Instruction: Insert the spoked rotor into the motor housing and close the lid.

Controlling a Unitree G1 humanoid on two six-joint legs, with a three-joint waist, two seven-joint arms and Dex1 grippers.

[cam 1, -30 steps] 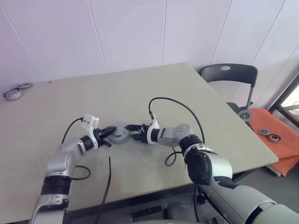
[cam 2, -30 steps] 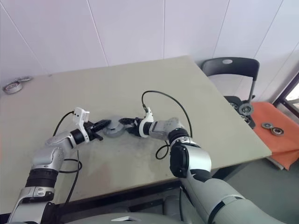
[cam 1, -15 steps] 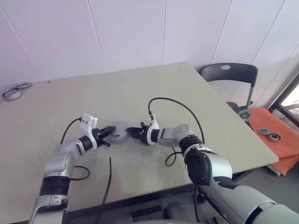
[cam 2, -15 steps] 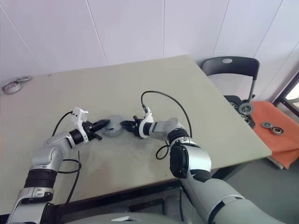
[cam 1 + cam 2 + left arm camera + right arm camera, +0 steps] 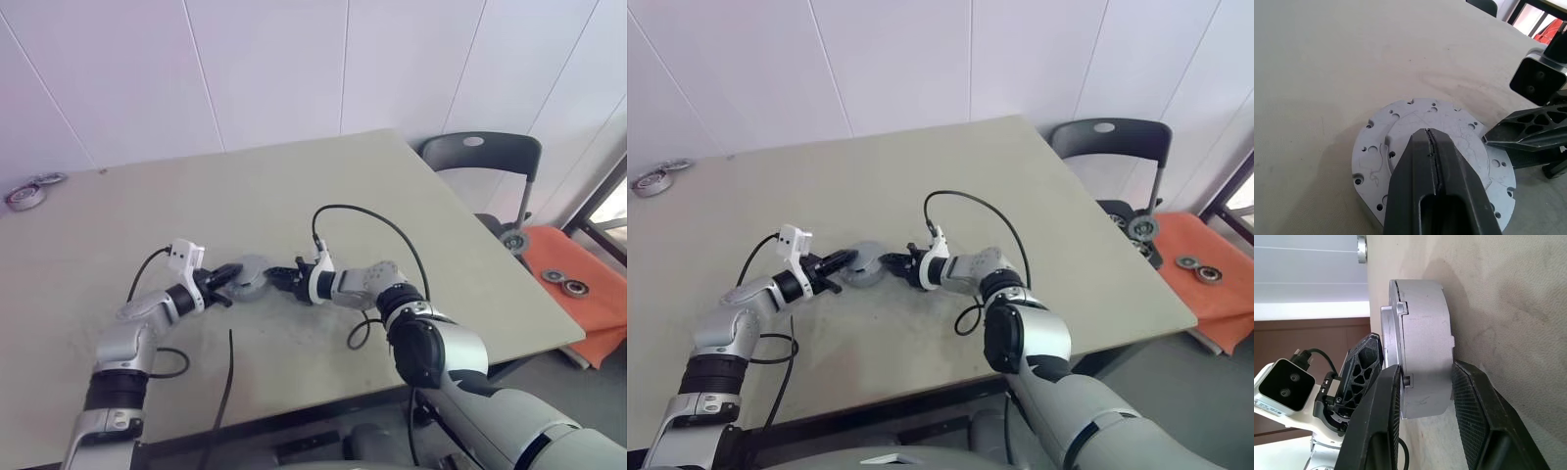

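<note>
The motor housing (image 5: 253,278) is a round grey metal puck lying flat on the table (image 5: 294,186), with a grey lid plate (image 5: 1400,117) dotted with small holes on top of it. The spoked rotor is hidden. My left gripper (image 5: 235,275) is shut, and its joined fingertips (image 5: 1428,134) rest on top of the lid. My right gripper (image 5: 280,277) reaches in from the opposite side. In the right wrist view its two fingers (image 5: 1382,396) pinch the housing (image 5: 1425,328) at its rim, one on the lid side and one low by the tabletop.
Black cables (image 5: 227,377) trail from both wrists over the near table. Metal rings (image 5: 27,195) lie at the table's far left corner. A grey chair (image 5: 480,157) and an orange mat with parts (image 5: 578,284) stand off the table's right edge.
The right gripper's fingers have narrowed onto the housing rim. Both arms and the housing have stayed where they were.
</note>
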